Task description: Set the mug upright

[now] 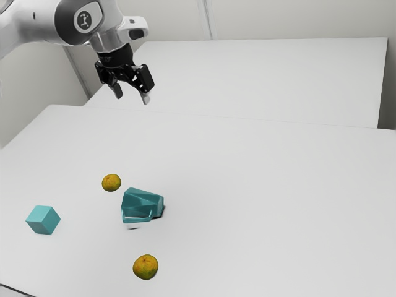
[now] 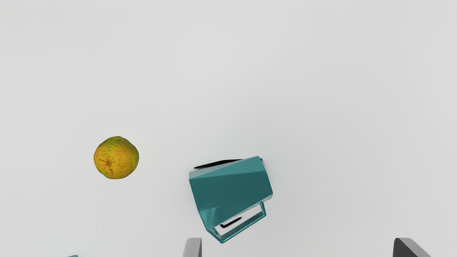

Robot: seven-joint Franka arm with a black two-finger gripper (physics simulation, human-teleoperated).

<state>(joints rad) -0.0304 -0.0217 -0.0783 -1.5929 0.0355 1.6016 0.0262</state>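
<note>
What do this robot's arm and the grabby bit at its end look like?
The arm has smooth, rounded white segments and a dark grey joint cover bearing a round badge. Its gripper is black and angular, with two fingers ending in grey tips.

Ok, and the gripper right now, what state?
Gripper: open, holding nothing, raised above the table, with the mug lying on its side below.

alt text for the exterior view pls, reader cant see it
A teal mug lies on its side on a white table. One orange-yellow fruit sits just beyond, a second fruit nearer the camera, a teal cube toward the exterior view's left; the arm's open black gripper hangs above.
</note>
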